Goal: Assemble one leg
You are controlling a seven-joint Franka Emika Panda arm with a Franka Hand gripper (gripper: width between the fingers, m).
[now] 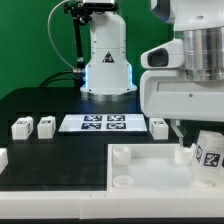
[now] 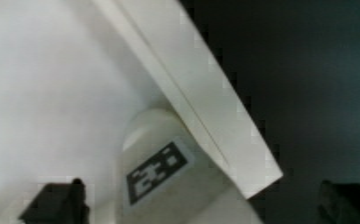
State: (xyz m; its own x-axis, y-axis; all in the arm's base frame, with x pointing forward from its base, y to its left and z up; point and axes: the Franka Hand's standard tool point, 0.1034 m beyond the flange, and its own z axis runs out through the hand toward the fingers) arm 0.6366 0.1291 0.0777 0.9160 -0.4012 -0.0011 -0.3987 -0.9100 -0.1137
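Leg (image 1: 208,152) and panel (image 1: 150,185) meet at the exterior view's right, where we see the small, chunky white block leaning at a tilt over the panel's near right corner, its black-and-white square tag facing us. We cannot tell whether it is seated there or only resting. In the wrist view the same leg (image 2: 159,165) shows a rounded, smooth end and the tag on a flat face, lying close against the straight raised rim of the panel (image 2: 52,90), which looks matte and plain white. The end effector (image 2: 198,203) stands wide: its two dark fingertips (image 2: 56,203) sit at either side of the leg with pale panel or dark gap between each of them and the block, so we see no contact. The panel is broad, flat and tray-like, with short round corner sockets (image 1: 120,155) rising from it. On the black surface (image 1: 40,105) beyond it lie three more blocks of the same boxy shape, two (image 1: 22,128) (image 1: 46,126) side by side at the exterior view's left and one (image 1: 159,126) just beside the marker board (image 1: 104,123), a thin white strip printed with square tags. The arm's glossy white base (image 1: 107,60) stands behind that board.
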